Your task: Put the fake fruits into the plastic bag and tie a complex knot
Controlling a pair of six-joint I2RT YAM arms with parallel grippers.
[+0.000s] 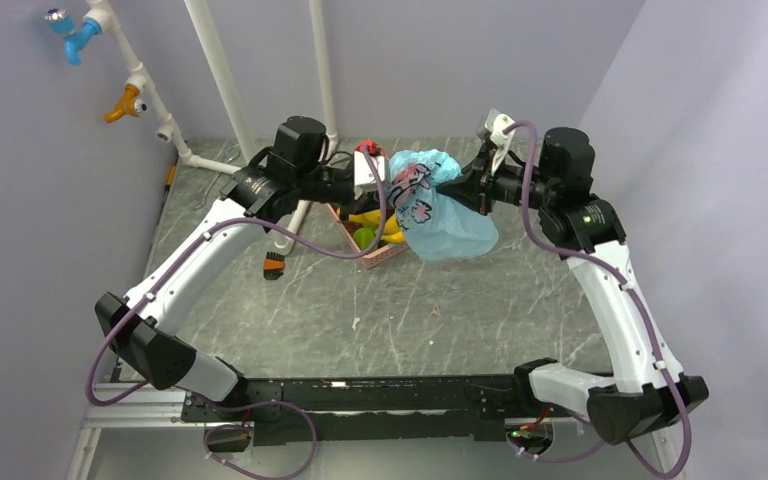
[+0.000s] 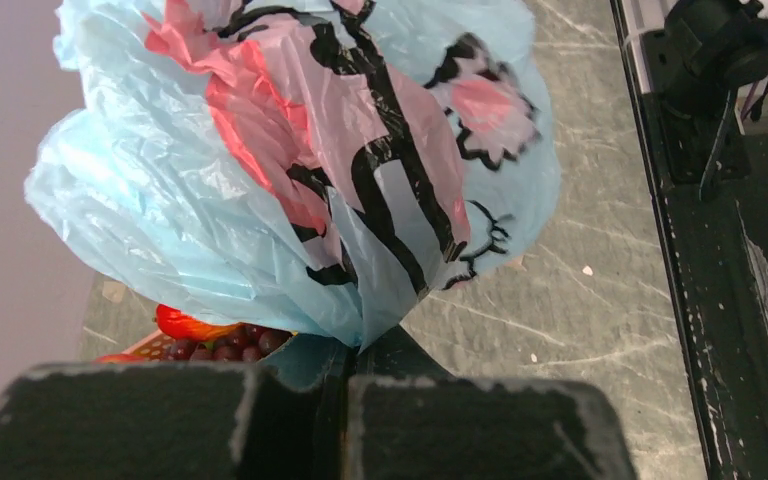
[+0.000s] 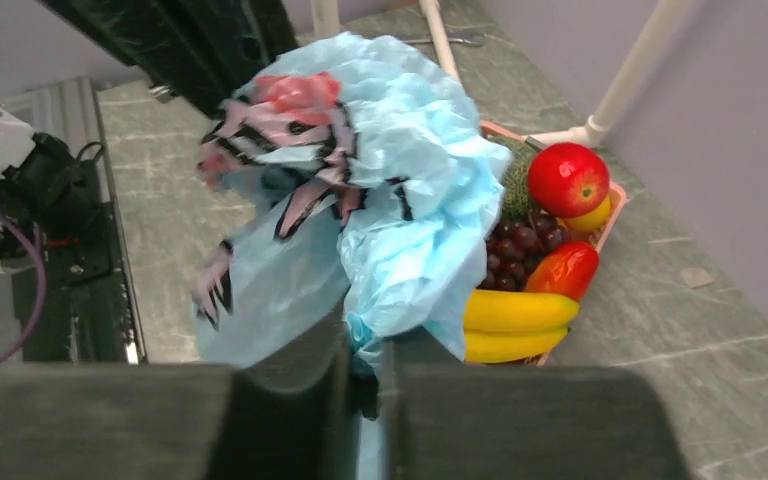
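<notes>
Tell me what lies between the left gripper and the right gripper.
The plastic bag: it hangs bunched between the left gripper and the right gripper, both shut on it. The top external view shows this best.

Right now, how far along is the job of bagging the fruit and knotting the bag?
Done: the bag is picked up. In hand: the left end effector and right end effector each pinch it. Left: bananas, apple and grapes lie in the basket; nothing looks tied.
</notes>
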